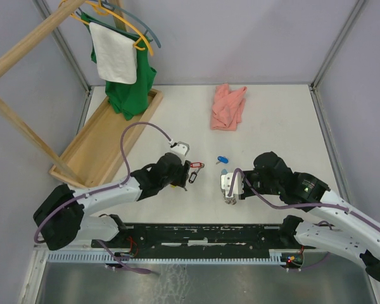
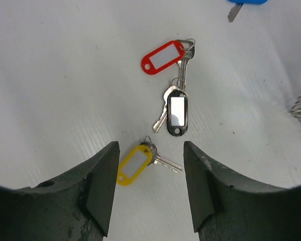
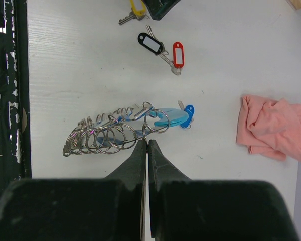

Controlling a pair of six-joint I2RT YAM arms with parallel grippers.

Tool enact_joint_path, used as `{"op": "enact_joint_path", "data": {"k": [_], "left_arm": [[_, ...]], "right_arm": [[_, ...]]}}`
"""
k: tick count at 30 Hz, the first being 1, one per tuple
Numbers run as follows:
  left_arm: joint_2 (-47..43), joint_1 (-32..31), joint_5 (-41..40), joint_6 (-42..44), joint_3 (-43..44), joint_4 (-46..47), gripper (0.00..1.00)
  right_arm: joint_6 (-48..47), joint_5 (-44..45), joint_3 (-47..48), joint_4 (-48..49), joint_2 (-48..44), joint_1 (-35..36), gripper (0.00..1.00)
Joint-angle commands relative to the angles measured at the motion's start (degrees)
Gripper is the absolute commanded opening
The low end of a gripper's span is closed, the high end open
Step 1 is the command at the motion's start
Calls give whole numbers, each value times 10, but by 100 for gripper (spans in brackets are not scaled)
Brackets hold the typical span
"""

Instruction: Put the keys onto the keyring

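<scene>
— Keys, four by my count, lie loose on the white table (image 1: 285, 126): the yellow-tag key (image 2: 140, 161), the black-tag key (image 2: 177, 114), the red-tag key (image 2: 165, 56), and the blue-tag key (image 3: 189, 111) nearest the keyring (image 3: 110, 135).

— And where is the keyring?

— It is up in the air in front of the right arm. The right fingers (image 3: 147, 150) are pressed together at one of its wire loops and seem to pinch it.

— And the left fingers (image 2: 101, 186)?

— Released and spread apart, one on each side of the yellow-tag key. They hold nothing.

— How should they take that key?

— By the plastic tag, I think. It is smooth, oblong and thicker than the flat metal blade. The table looks slippery, so the fingers should go fully down and close slowly. The key's small ring should stay free, because that part must go on the big loop.

— The loop looks difficult.

— Yes. Many thin shiny rings crowd on it, like a coil.
</scene>
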Motion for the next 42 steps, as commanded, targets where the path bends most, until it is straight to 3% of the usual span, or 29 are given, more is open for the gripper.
{"op": "enact_joint_path", "data": {"k": [1, 6, 16, 27, 42], "left_arm": [[61, -2, -16, -53, 112, -203, 60], [134, -2, -7, -54, 205, -307, 58], [237, -2, 5, -37, 295, -348, 41], [295, -2, -3, -27, 324, -348, 29], [306, -2, -3, -25, 325, -354, 17]], "right_arm": [[3, -2, 6, 34, -9, 3, 1], [4, -1, 7, 35, -10, 3, 1], [5, 2, 5, 33, -17, 4, 1], [6, 3, 2, 36, -23, 4, 1], [7, 6, 1, 36, -24, 5, 1]]}}
